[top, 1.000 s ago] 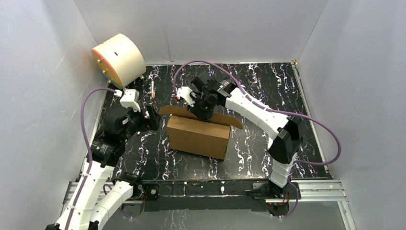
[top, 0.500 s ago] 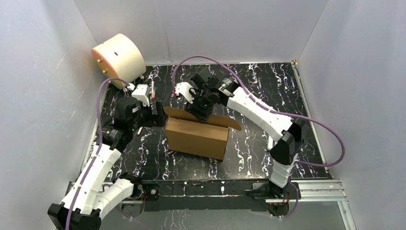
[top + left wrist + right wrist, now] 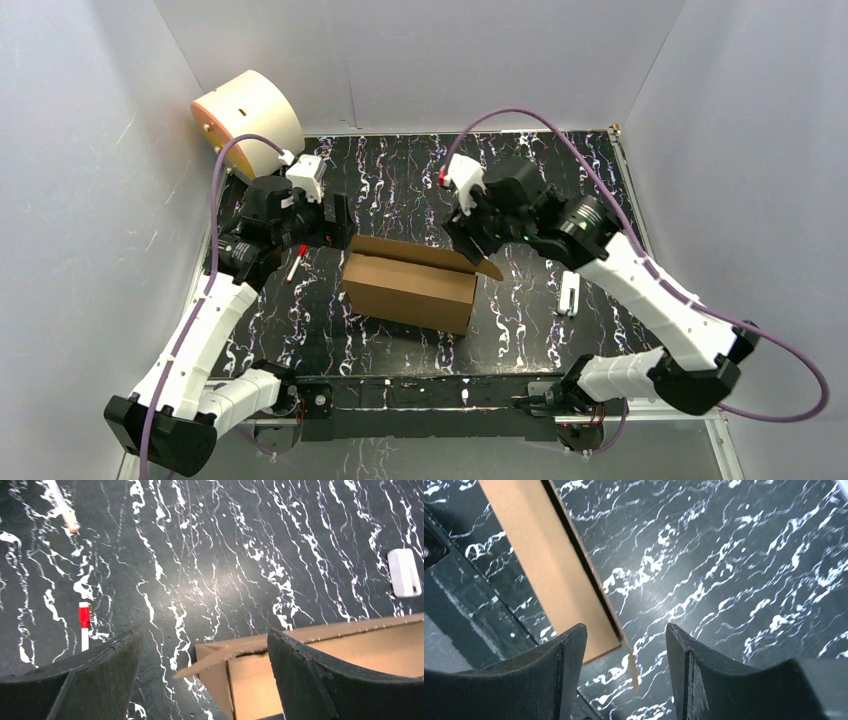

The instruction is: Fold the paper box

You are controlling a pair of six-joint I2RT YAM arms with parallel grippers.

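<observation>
The paper box (image 3: 410,287) is brown corrugated cardboard and stands in the middle of the black marbled table, with its back flap (image 3: 430,253) raised behind it. My left gripper (image 3: 337,224) hovers open above the box's far left corner (image 3: 240,652); nothing is between its fingers (image 3: 100,675). My right gripper (image 3: 470,232) is open above the flap's right end. In the right wrist view the box wall (image 3: 549,565) and the thin flap tip (image 3: 633,670) lie below my right gripper (image 3: 625,630), clear of its fingers (image 3: 569,655).
A cream drum with an orange face (image 3: 247,121) sits at the back left corner. A red-and-white pen (image 3: 296,264) lies left of the box. A small white block (image 3: 568,293) lies to the box's right. Grey walls enclose the table.
My right gripper opened, let go of the back flap and drew back to the right. My left arm reached forward to the box's far left corner, still open.
</observation>
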